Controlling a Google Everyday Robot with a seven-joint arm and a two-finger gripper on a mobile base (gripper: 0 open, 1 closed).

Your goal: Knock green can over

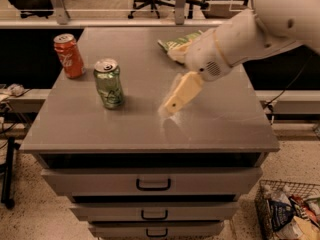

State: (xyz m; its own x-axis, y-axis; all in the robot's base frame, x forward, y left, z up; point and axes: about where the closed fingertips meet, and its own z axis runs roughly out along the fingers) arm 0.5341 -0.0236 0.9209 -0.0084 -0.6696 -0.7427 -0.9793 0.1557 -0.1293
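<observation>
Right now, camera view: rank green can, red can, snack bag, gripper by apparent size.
1. Gripper, over the table right of the green can: larger than either can.
2. Green can.
3. Red can: smaller, but farther back.
Snack bag: mostly hidden behind the arm, unranked.

Matt cream plastic hand [169,108] over smooth grey tabletop [220,121]; glossy metal green can [109,84]

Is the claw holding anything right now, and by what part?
Nothing. The claw hangs empty over the cabinet top, apart from the upright green can.
</observation>
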